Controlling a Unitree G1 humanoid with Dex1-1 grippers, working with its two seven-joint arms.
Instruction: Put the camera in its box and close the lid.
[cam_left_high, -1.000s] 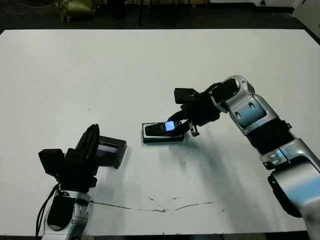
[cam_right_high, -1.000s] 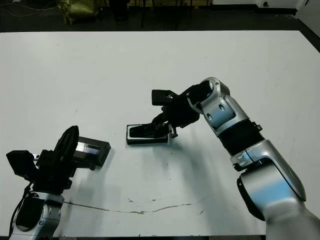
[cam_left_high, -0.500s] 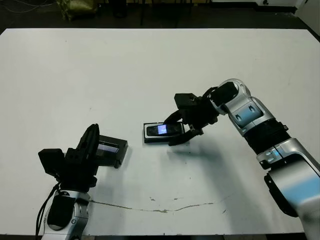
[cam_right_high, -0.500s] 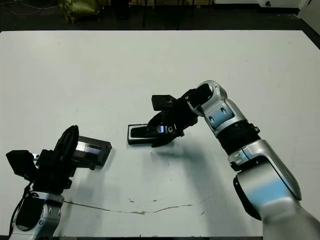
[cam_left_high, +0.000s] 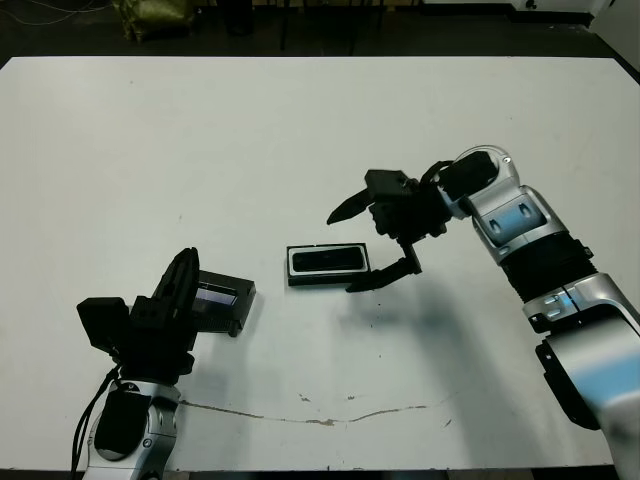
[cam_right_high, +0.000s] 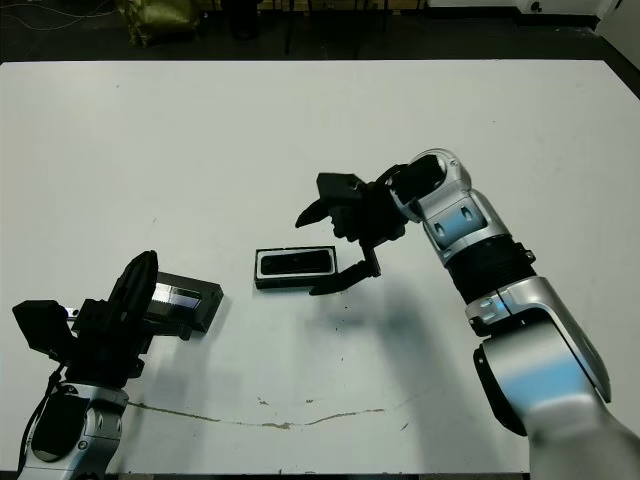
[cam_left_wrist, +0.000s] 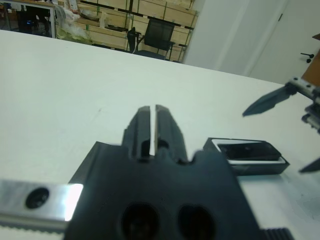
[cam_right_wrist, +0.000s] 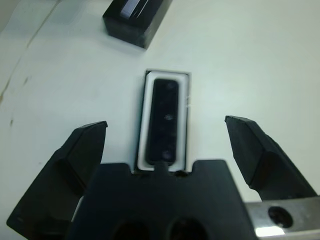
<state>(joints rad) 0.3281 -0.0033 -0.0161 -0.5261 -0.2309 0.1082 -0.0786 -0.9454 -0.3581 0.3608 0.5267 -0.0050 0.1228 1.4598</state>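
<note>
The slim black camera (cam_left_high: 327, 261) lies flat inside the box (cam_left_high: 291, 266), a small black tray with a white lining, at mid-table. My right gripper (cam_left_high: 344, 250) hovers at the box's right end, open wide, with nothing between its fingers. In the right wrist view the camera (cam_right_wrist: 167, 117) sits lengthwise in the box (cam_right_wrist: 143, 130) between the spread fingers. The lid (cam_left_high: 224, 300), flat and black with a bluish strip, lies on the table to the left of the box. My left gripper (cam_left_high: 186, 264) is shut and empty at the lid's left end.
A thin crack line (cam_left_high: 320, 420) runs across the table near the front edge. Dark floor and a greenish bag (cam_left_high: 150, 18) lie beyond the far edge. The left wrist view shows shelves and a chair (cam_left_wrist: 157, 37) past the table.
My right gripper has opened wide and risen a little. The camera, tilted in its fingers a second ago, now lies flat in the box. The left arm has not moved.
</note>
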